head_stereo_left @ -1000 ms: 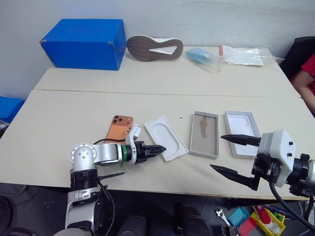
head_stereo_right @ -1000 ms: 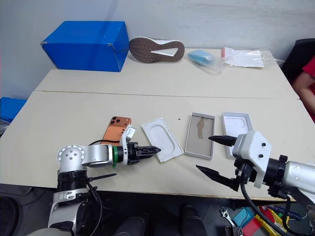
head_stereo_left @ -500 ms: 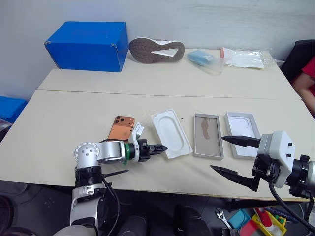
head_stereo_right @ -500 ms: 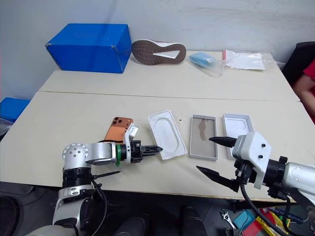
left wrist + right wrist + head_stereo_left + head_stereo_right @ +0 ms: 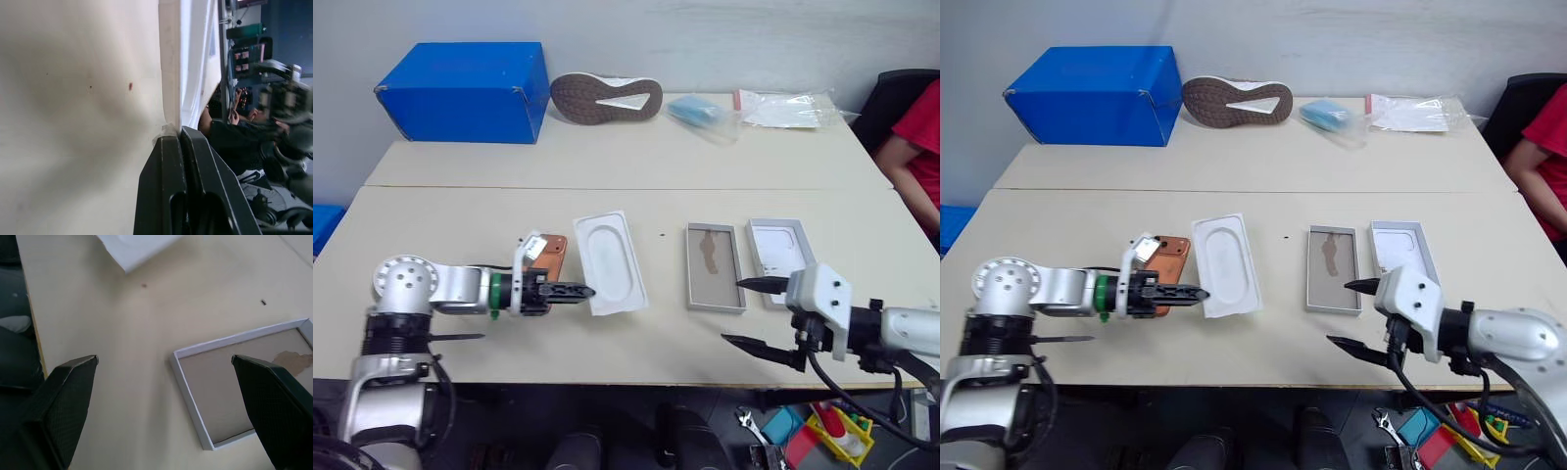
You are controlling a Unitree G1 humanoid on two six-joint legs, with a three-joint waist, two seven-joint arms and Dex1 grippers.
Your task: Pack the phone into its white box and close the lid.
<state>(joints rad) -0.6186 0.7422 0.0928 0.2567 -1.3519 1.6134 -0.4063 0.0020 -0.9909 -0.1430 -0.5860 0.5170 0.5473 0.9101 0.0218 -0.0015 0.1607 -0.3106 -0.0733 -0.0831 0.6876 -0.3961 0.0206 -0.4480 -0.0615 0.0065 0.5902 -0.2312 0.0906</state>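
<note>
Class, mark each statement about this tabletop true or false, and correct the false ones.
1. The phone lies inside the white box. False: it lies on the table, left of the white insert.
2. The right end effector is open. True.
3. The lid covers the white box. False: it lies beside it, inner face up.
4. The left end effector is shut. True.
5. A shoe lies beside the blue box. True.

Blue box (image 5: 465, 90) at 11 o'clock on the table (image 5: 636, 157), shoe (image 5: 606, 98) sole-out beside it. Blue pouch (image 5: 697, 111) and clear plastic bag (image 5: 783, 108) at 1 o'clock. White insert (image 5: 608, 261) lies flat near centre.
</note>
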